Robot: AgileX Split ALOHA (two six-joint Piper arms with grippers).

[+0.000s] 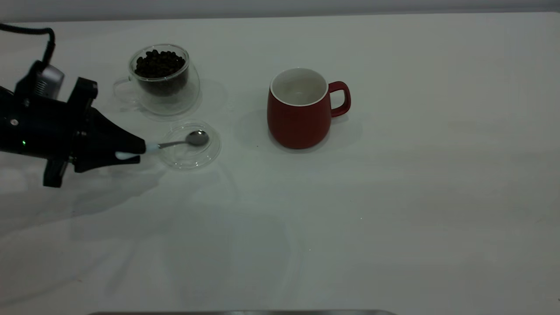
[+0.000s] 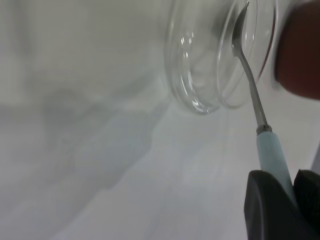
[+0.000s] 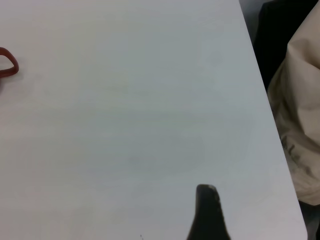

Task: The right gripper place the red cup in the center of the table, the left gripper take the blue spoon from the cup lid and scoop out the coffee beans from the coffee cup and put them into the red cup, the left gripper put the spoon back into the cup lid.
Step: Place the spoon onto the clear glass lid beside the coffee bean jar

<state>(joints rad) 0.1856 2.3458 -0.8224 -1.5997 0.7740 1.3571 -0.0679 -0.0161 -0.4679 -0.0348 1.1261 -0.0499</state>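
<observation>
Near the worktop's left edge, the black left gripper point(image 1: 131, 151) clamps the pale-blue-handled metal spoon point(image 1: 183, 141); recommend lifting level, clear of the clear glass lid's point(image 1: 210, 154) rim.

The left gripper point(image 1: 131, 151) hides a small part of the spoon point(image 1: 177, 142) handle; the right gripper point(image 3: 207, 215) is cut off by the picture's edge.

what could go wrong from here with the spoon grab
The left gripper pinches the blue spoon only near the end of its handle, so the spoon might pivot or slip once lifted. Its bowl lies in the cup lid, which is light and could be dragged. The coffee cup stands just behind the lid, full of coffee beans; a wide swing might knock it.
</observation>
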